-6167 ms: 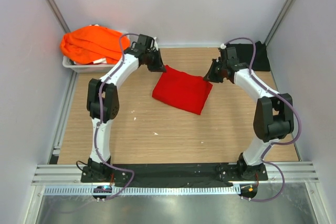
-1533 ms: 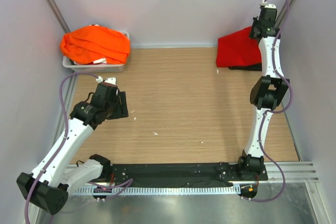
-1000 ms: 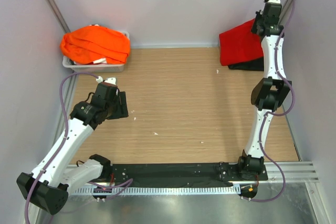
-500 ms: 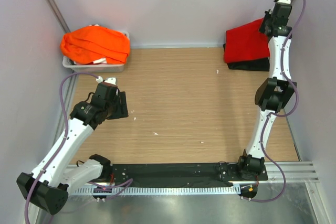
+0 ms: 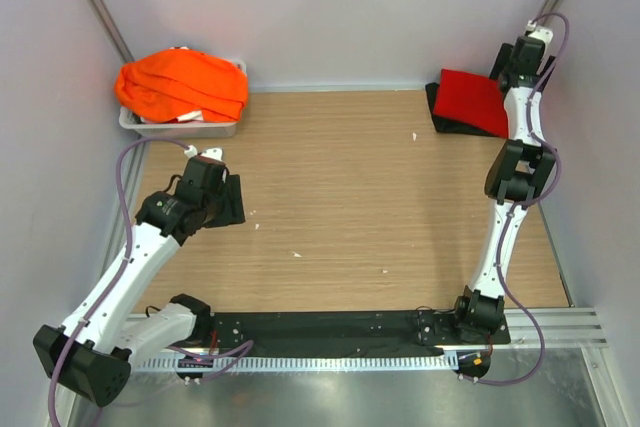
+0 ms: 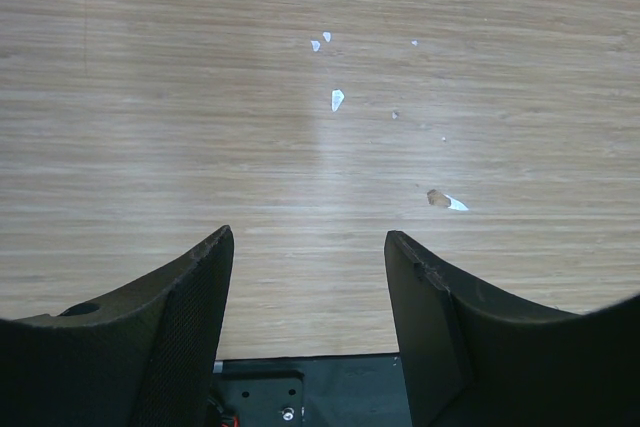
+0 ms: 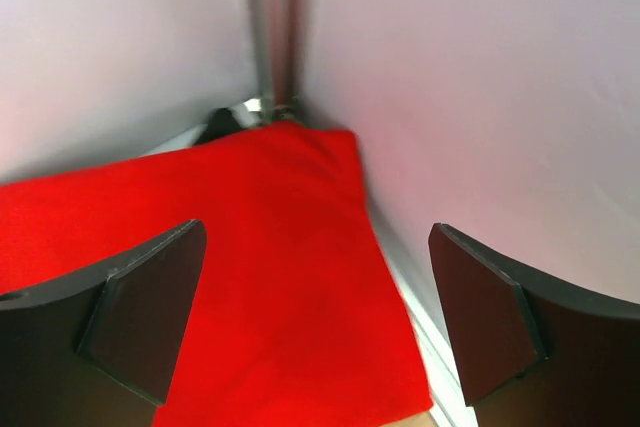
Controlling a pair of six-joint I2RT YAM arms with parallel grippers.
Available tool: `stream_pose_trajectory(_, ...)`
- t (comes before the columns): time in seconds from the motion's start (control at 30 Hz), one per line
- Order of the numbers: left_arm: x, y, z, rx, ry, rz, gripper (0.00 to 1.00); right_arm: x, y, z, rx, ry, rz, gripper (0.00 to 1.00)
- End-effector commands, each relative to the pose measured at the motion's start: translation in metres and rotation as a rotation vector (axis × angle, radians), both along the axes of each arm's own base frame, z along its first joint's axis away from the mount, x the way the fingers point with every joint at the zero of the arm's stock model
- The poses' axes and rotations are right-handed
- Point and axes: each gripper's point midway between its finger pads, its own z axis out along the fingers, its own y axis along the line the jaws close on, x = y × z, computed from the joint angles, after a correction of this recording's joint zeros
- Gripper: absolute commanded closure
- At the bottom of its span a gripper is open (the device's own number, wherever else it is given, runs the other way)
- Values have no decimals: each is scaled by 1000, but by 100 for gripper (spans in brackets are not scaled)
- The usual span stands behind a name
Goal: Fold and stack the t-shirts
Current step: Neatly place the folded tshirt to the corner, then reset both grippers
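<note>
Orange t-shirts overhead only

Robot lab cell: plain white walls, aluminium frame.

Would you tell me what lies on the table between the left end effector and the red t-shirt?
From the left end effector to the red t-shirt, only bare table with a white fleck; top external view.

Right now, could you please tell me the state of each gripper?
Left gripper: open, holding nothing.
Right gripper: open over the red t-shirt, holding nothing.
</note>
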Motion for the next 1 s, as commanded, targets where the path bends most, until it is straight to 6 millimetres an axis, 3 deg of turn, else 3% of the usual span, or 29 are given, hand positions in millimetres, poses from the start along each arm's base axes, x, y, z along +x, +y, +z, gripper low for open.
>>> stream_pose_trajectory(0.0, 5, -1, 6, -13, -41, 6, 37, -20, -26, 117, -122, -242, -178, 0)
stream_pose_trajectory(0.03, 6, -1, 7, -14, -44, 6, 37, -27, -29, 125, -131, -251, -207, 0)
stream_pose_trajectory(0.07, 5, 0, 8, -16, -48, 6, 37, -43, -36, 149, -153, -281, -279, 0)
stream_pose_trajectory(0.1, 5, 0, 9, -17, -51, 6, 37, -50, -38, 160, -162, -294, -307, 0)
stream_pose_trajectory(0.13, 5, 0, 10, -19, -55, 6, 37, -55, -38, 167, -150, -314, -326, 0)
stream_pose_trajectory(0.17, 5, 0, 12, -22, -65, 7, 37, -65, -35, 187, -144, -342, -329, 0)
stream_pose_trajectory(0.27, 5, 0, 13, -29, -71, 6, 37, -66, -15, 188, -52, -353, -239, 0)
stream_pose_trajectory(0.3, 5, 0, 14, -30, -74, 6, 36, -67, 1, 204, -8, -381, -160, 0)
stream_pose_trajectory(0.37, 4, 0, 15, -30, -77, 3, 37, -69, 22, 190, 122, -364, -112, 0)
stream_pose_trajectory(0.43, 4, 0, 16, -31, -85, 7, 36, -73, 64, 188, 253, -356, 36, 0)
stream_pose_trajectory(0.5, 4, 2, 18, -32, -93, 10, 36, -76, 121, 186, 348, -347, 170, 0)
stream_pose_trajectory(0.53, 3, 1, 19, -33, -96, 9, 36, -92, 148, 177, 373, -315, 208, 0)
stream_pose_trajectory(0.57, 4, 2, 20, -32, -99, 12, 36, -96, 171, 178, 372, -327, 245, 0)
stream_pose_trajectory(0.6, 4, 3, 20, -31, -102, 14, 36, -101, 233, 172, 372, -298, 346, 0)
stream_pose_trajectory(0.63, 4, 3, 20, -28, -101, 16, 36, -120, 268, 153, 360, -253, 382, 0)
stream_pose_trajectory(0.67, 4, 4, 20, -27, -103, 21, 36, -129, 306, 150, 347, -252, 452, 0)
stream_pose_trajectory(0.7, 4, 5, 20, -24, -102, 23, 36, -153, 364, 118, 337, -169, 541, 0)
stream_pose_trajectory(0.73, 4, 4, 20, -24, -102, 21, 36, -169, 391, 107, 332, -143, 578, 0)
stream_pose_trajectory(0.77, 3, 5, 20, -23, -99, 23, 36, -185, 409, 111, 339, -163, 605, 0)
stream_pose_trajectory(0.8, 4, 5, 21, -23, -102, 26, 36, -217, 449, 71, 379, -82, 675, 0)
stream_pose_trajectory(0.87, 3, 4, 23, -32, -108, 19, 34, -251, 480, 68, 442, -111, 767, 0)
stream_pose_trajectory(0.9, 2, 2, 24, -39, -111, 9, 34, -286, 501, 27, 482, -37, 811, 0)
stream_pose_trajectory(0.97, 2, 2, 28, -51, -130, 3, 33, -317, 519, 22, 578, -69, 869, 0)
